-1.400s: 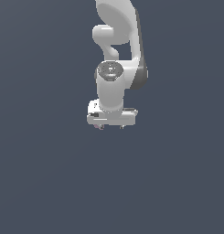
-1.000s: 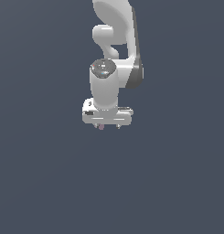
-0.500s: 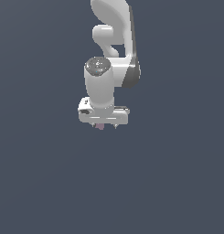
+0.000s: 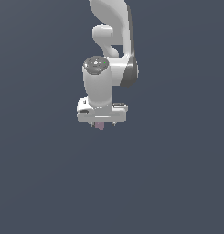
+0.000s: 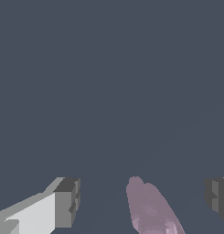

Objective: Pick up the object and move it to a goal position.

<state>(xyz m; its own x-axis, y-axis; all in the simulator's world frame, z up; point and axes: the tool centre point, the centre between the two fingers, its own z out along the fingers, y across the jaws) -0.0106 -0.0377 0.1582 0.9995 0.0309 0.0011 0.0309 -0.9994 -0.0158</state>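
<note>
The object (image 4: 100,126) is a small pale pink-mauve lump that peeks out just below the white gripper (image 4: 103,123) in the exterior view. In the wrist view the object (image 5: 149,209) is an elongated pink shape lying between the two fingers. The gripper (image 5: 141,197) is open: one grey-tipped finger (image 5: 66,201) and the other fingertip (image 5: 216,194) stand wide apart, with a gap on each side of the object. Neither pad touches it. The hand hides most of the object in the exterior view.
The white arm (image 4: 114,41) comes down from the top of the exterior view. Around it lies only a flat, uniform dark grey-blue surface (image 4: 177,183).
The hand has shifted toward the exterior view's left and the wrist has turned a little. The pink lump now shows under the fingers, where it was only faintly seen at first.
</note>
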